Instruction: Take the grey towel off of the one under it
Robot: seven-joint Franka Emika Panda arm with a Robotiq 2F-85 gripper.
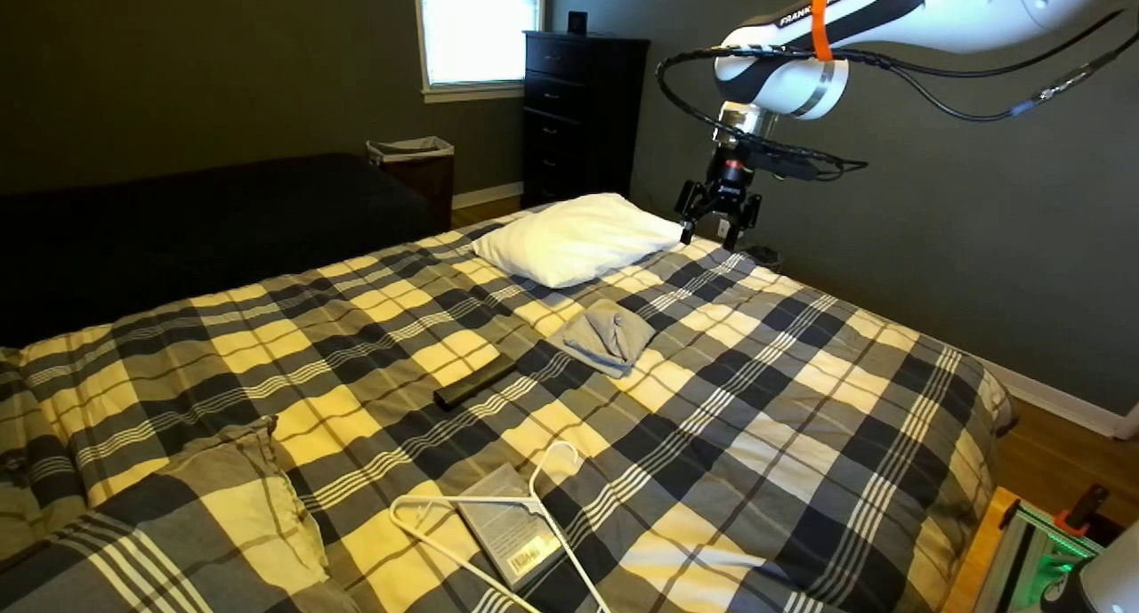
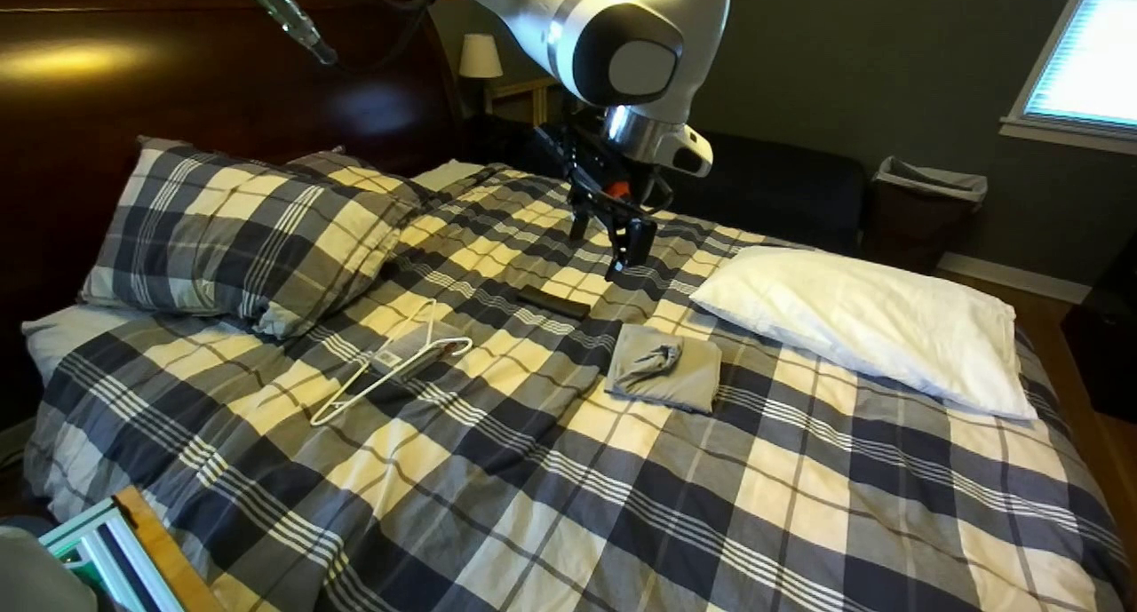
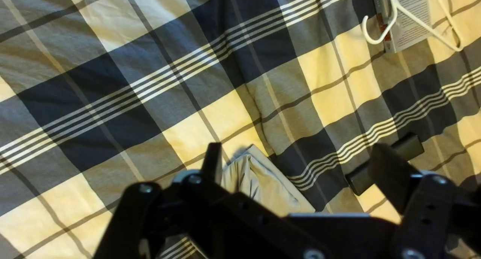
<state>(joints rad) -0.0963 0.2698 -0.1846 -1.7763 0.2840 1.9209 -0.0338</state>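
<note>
The gripper stands wide, its fingers well apart with nothing held between them, and hangs clear of the plaid cover. The grey towel lies to the near side of the white pillow and to the right of the black bar in an exterior view. Its raised fold is the probable grasp point for the lift. The boundary between the grey towel and the lower towel can be seen in an exterior view. If the fingers close too deep, both layers may lift together. If they close too shallow, the raised fold may slip free. Friction between the layers may drag the lower towel along even with a correct grasp. If the descent drifts toward the black bar, a finger may strike it. If the descent runs too deep, the fingers may pinch the plaid cover beneath
</note>
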